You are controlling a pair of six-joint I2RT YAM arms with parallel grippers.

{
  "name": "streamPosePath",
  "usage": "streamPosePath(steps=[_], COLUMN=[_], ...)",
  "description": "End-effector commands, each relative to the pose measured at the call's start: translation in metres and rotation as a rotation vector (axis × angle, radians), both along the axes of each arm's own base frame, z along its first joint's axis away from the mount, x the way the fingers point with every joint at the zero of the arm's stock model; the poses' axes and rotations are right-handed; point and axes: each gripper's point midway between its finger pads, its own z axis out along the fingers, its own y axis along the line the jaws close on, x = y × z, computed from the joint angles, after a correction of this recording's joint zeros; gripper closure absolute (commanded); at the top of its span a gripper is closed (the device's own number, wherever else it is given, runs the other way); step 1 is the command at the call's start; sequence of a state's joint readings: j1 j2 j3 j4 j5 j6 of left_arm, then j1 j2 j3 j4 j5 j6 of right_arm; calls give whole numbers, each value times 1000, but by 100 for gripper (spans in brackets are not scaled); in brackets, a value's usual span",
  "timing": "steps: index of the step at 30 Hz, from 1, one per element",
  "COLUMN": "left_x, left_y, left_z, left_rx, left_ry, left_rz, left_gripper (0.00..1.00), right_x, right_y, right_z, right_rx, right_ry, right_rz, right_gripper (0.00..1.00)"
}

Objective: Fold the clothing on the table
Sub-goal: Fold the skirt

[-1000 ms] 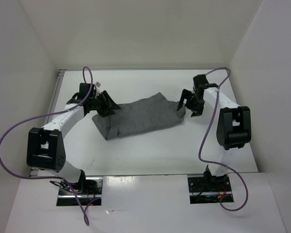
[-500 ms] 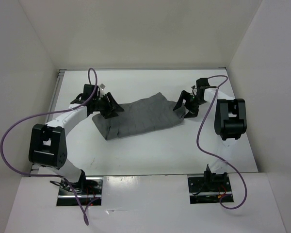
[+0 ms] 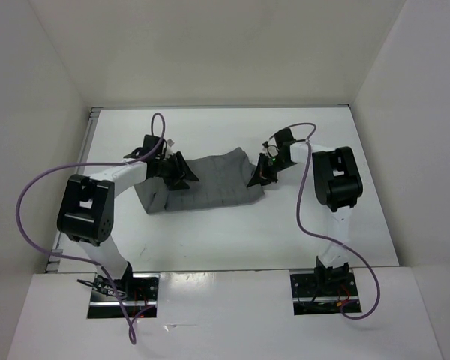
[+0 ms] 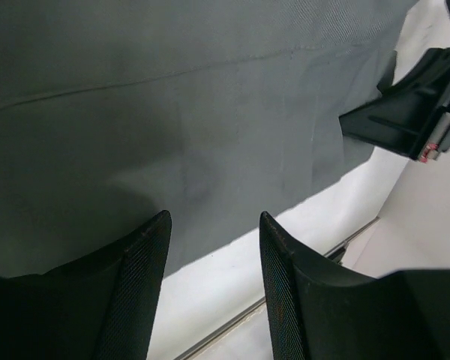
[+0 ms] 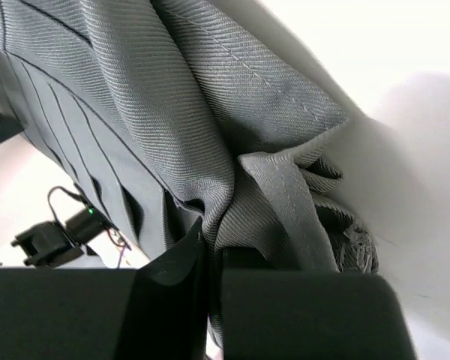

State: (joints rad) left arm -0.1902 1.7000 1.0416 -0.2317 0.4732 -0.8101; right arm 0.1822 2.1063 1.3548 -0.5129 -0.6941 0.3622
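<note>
The grey pleated clothing point(image 3: 214, 184) lies on the white table point(image 3: 225, 240), bunched narrower at its right end. My right gripper point(image 3: 260, 178) is shut on that right edge. In the right wrist view, folds of the clothing point(image 5: 210, 112) are pinched between the closed jaws of the right gripper point(image 5: 210, 236). My left gripper point(image 3: 181, 174) is over the garment's left part. In the left wrist view the left gripper point(image 4: 214, 219) is open, with grey cloth and white table between its fingers. The clothing point(image 4: 172, 112) spreads beyond them, and the right gripper point(image 4: 409, 112) shows at the far side.
White walls point(image 3: 52, 75) close in the table on the left, back and right. Purple cables point(image 3: 30, 202) loop from both arms. A thin seam point(image 4: 315, 270) runs along the table's edge in the left wrist view.
The right gripper has pushed the garment's right edge leftward and shut on it, so the cloth is shorter. The left gripper has slid right over the cloth and stayed open.
</note>
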Motion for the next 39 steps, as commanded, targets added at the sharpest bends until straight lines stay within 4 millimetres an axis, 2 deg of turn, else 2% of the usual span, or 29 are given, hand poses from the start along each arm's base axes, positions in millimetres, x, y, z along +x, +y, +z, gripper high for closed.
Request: streamPosePath(steps=[1,2,4,5,9,11,12,13,17,20,23,25,26,30,33,34,38,39], left_x=[16,17,20,26,35,35,37,34,24,4,-8,-18,-22,-36,-38,-37,-33,-21], left_y=[-12,-14,-20,-24,-46,-46,-51,-49,-50,-50,-51,-45,-48,-51,-65,-70,-108,-120], left_z=[6,4,-1,6,10,0,2,-5,-15,-24,-36,-52,-61,-90,-100,-100,-107,-99], left_rx=[7,16,23,3,-8,45,58,69,136,165,197,253,272,328,329,329,308,293], left_ry=[-66,-60,-59,-69,-70,-32,-43,-24,1,41,65,103,121,181,180,176,159,121], left_rz=[-54,-57,-78,-90,-138,-123,-141,-152,-157,-183,-195,-192,-193,-212,-237,-246,-321,-326], left_gripper=[42,42,42,42,44,54,58,66,82,90,93,100,100,100,100,100,100,100], right_x=[-4,-4,-2,-5,-12,-15,-17,-15,-15,-11,-11,-11,-11,-4,-4,-8,-21,-23], right_y=[-3,-7,-17,-17,-18,-19,-15,-15,-15,-16,-16,-16,-16,-14,-8,-4,10,13], right_z=[-4,8,13,23,27,25,25,25,25,27,27,27,27,52,93,114,164,170], right_rx=[-52,-72,-136,-130,-128,-130,-129,-127,-127,-134,-134,-134,-134,-119,-87,-75,-38,-39], right_ry=[-24,-48,-76,-90,-87,-78,-79,-88,-88,-99,-99,-99,-99,-159,-237,-276,-374,-392], right_rz=[15,-10,-53,-63,-71,-70,-61,-62,-62,-65,-65,-65,-65,-70,-68,-58,-31,-26], right_gripper=[100,100,100,100,100,100,100,100,100,100,100,100,100,100,100,100,100,100])
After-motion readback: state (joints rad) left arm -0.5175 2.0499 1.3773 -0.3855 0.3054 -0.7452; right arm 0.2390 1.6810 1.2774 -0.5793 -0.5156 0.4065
